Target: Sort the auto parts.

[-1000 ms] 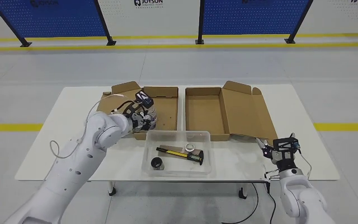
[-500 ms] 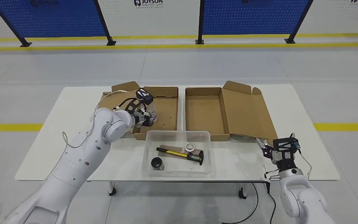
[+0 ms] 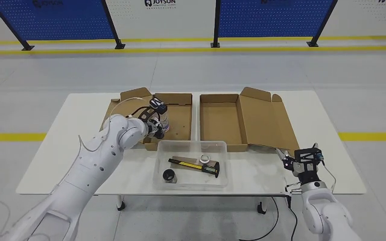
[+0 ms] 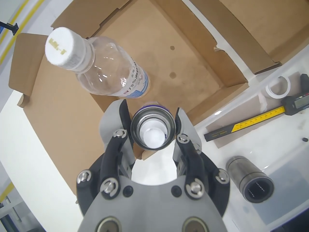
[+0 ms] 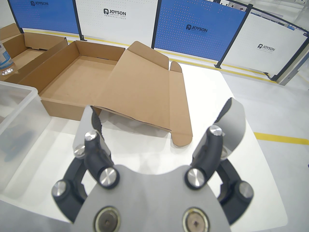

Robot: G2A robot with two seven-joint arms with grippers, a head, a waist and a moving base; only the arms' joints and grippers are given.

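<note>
My left gripper (image 4: 150,112) is shut on a metal spray can (image 4: 152,131) with a white nozzle, held upright over the front wall of the left cardboard box (image 4: 169,49). A clear bottle (image 4: 106,71) with a white cap stands inside that box, just beyond the can. In the top view the left gripper (image 3: 158,123) hangs at the box's front left part. The right cardboard box (image 3: 220,123) lies open with a bare floor. My right gripper (image 5: 160,109) is open and holds nothing, near the table's front right edge (image 3: 300,158).
A clear plastic bin (image 3: 220,146) at the table's front holds a yellow-and-black caliper (image 4: 253,119), a white ring (image 4: 277,88) and a steel cylinder bearing (image 4: 249,179). The right box's lid flap (image 5: 149,92) slopes down toward the right gripper.
The left arm has swung its elbow inward and carried the can slightly farther over the left box. The right arm has not moved.
</note>
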